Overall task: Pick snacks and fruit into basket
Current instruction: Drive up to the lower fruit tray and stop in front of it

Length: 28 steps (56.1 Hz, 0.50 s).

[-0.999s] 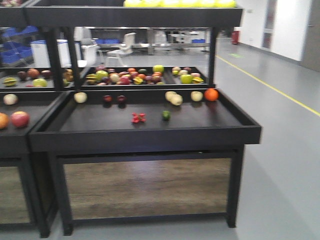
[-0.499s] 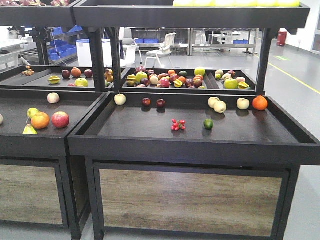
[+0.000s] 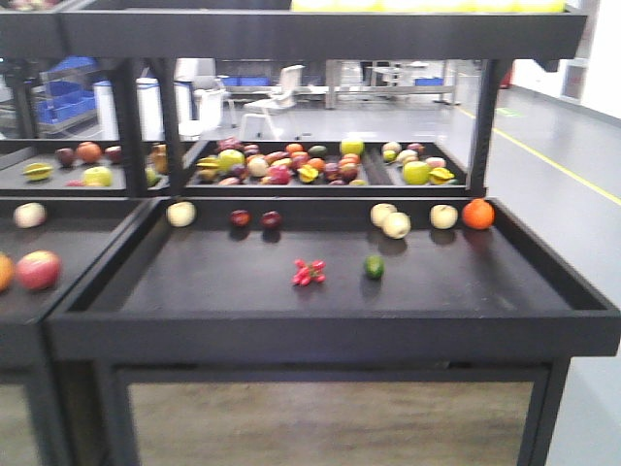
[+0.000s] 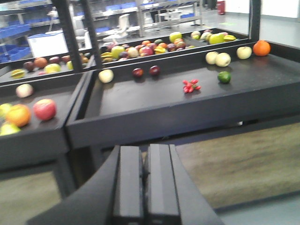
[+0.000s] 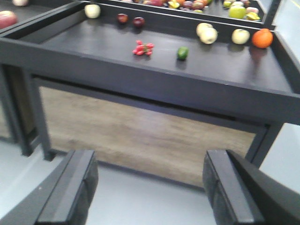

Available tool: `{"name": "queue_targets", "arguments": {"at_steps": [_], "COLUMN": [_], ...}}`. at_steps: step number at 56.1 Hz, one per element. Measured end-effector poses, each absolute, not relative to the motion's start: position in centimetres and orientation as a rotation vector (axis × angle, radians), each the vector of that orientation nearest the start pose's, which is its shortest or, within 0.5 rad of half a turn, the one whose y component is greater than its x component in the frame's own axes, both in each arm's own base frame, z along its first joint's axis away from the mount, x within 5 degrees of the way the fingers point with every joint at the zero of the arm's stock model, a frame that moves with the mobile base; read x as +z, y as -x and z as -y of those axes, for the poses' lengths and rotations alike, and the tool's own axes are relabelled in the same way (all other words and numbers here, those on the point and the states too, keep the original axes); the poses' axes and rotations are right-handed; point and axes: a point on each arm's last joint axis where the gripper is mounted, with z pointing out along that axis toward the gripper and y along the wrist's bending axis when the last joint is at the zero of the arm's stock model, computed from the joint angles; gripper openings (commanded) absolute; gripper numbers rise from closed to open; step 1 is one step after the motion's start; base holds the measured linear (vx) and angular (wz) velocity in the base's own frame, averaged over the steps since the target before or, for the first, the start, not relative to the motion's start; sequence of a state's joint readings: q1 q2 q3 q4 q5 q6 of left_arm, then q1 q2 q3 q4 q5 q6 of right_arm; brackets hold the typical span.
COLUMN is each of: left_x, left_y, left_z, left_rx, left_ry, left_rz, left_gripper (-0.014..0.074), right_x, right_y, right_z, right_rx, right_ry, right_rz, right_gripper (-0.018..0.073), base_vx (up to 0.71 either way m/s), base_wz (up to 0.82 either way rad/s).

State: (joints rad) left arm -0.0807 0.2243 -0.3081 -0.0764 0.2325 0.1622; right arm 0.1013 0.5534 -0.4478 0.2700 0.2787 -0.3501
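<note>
Fruit lies loose on the black display tray (image 3: 330, 335): an orange (image 3: 477, 214) at the back right, pale cream fruits (image 3: 396, 224), a small green fruit (image 3: 375, 266), a red cluster (image 3: 309, 273) and two dark red fruits (image 3: 271, 219). No snacks and no basket are in view. My left gripper (image 4: 144, 154) is shut with nothing in it, low in front of the tray's rim. My right gripper (image 5: 150, 161) is wide open and empty, below the tray's front edge, over the floor. The orange (image 5: 262, 38) and the green fruit (image 5: 182, 53) also show in the right wrist view.
A lower back shelf (image 3: 291, 165) holds many mixed fruits behind black posts (image 3: 173, 126). A neighbouring tray on the left carries a red apple (image 3: 39, 269). An upper shelf (image 3: 320, 34) overhangs. A wood panel (image 5: 140, 131) closes the stand's front; grey floor (image 3: 582, 223) lies to the right.
The front view has swung and drawn closer to the stand, which now fills more of the frame. The fruit on the tray keeps the same arrangement.
</note>
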Motion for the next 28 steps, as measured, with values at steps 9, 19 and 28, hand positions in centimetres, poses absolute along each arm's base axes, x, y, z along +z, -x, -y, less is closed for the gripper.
{"name": "queue_targets", "arguments": {"at_steps": [9, 19, 28], "left_x": [28.22, 28.22, 28.22], "left_y": [-6.71, -6.71, -6.71], "left_z": [0.7, 0.7, 0.7], "left_rx": [-0.009, -0.009, -0.009], "left_ry": [-0.151, -0.151, -0.151], "left_rz": [-1.625, -1.625, -1.625], "left_gripper": [0.008, 0.008, 0.008], "right_x": [29.58, 29.58, 29.58], "right_y": [-11.69, -11.69, -11.69], "right_z": [-1.86, -1.86, -1.86], "right_rx": [0.076, 0.076, 0.076], "right_ry": [0.228, 0.228, 0.228], "right_rz": [-1.844, -1.844, -1.844], "right_gripper": [0.0532, 0.0532, 0.0532], "base_vx": [0.43, 0.45, 0.47], "base_wz": [-0.29, -0.27, -0.22]}}
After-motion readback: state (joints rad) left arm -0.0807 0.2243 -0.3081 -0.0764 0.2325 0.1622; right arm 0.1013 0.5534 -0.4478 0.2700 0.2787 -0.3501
